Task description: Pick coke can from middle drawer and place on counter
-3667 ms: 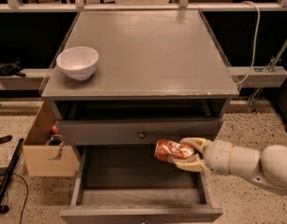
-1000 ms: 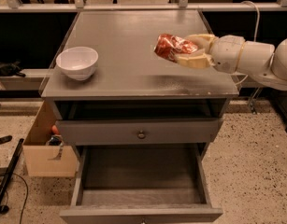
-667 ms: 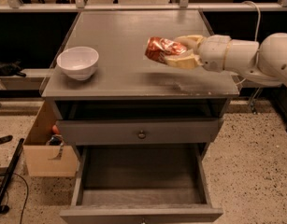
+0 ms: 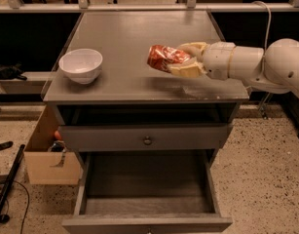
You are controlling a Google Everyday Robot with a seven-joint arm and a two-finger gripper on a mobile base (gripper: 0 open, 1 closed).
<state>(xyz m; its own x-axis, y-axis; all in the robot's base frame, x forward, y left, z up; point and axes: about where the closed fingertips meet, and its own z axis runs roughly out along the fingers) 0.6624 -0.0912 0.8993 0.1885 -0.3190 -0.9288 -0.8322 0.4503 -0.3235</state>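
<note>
While the white arm (image 4: 246,62) reaches in from the right, its hand (image 4: 182,60) sits over the right half of the bench (image 4: 139,28), level with the white bowl (image 4: 81,65) that stands near the left edge. The hand is pinching the coke can (image 4: 162,58). One pale finger lies across the top of the can and the other runs under it, so the fingers (image 4: 187,71) clamp it from above and below. The can lies on its side, tilted a little, with its free end pointing left toward the bowl and well apart from it. It looks to be held clear of the grey top, with a soft shadow on the surface just below and to the right of it, though I cannot be sure how close the underside comes.

Lower down, the middle drawer (image 4: 146,184) is pulled out toward me. Its flat grey floor and low side walls are in plain sight. Above it is a closed drawer front (image 4: 115,138) with a small round knob (image 4: 147,140), and between that front and the bench top there is a dark open slot.

Beside the cabinet on the left, a cardboard box (image 4: 44,162) rests on the speckled floor (image 4: 266,169). A pale cable (image 4: 267,18) loops up behind the arm at the right.
</note>
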